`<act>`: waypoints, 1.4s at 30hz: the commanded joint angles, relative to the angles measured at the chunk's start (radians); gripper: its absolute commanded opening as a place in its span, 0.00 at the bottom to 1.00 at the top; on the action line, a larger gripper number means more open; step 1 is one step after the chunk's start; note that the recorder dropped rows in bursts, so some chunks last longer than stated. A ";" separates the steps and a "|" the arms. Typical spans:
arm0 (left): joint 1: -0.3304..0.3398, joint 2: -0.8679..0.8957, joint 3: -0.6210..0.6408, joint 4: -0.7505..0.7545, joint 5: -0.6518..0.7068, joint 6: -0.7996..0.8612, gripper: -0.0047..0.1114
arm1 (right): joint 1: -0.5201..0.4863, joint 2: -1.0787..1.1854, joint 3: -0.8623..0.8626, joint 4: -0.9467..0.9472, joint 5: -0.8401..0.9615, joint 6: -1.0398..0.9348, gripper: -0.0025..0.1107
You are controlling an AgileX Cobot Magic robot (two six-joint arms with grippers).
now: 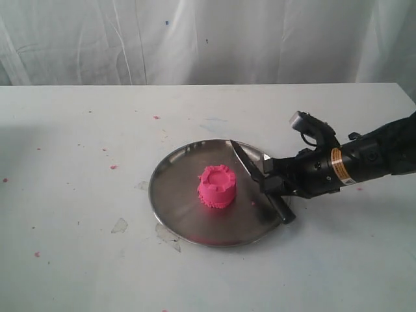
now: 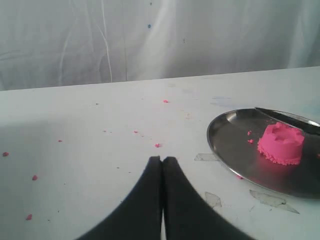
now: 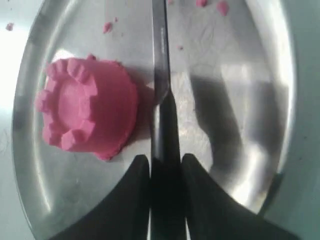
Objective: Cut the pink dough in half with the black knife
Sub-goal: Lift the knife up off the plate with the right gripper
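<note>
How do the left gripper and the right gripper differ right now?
The right gripper has its jaws closed around the black knife; the left gripper has its jaws pressed together on nothing. The right one reaches over the steel plate beside the pink dough; the left one hangs over bare table, away from the plate. Both have black jaws.
</note>
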 commanded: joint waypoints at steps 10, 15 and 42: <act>-0.006 -0.001 0.003 -0.003 0.004 -0.003 0.04 | 0.025 -0.299 0.001 -0.003 -0.025 -0.193 0.02; -0.006 -0.001 0.003 -0.003 0.004 -0.003 0.04 | 0.064 -0.404 0.021 -0.003 0.222 -0.370 0.02; -0.006 -0.001 0.003 -0.003 0.004 -0.003 0.04 | 0.071 -0.538 0.196 0.215 0.528 -0.639 0.02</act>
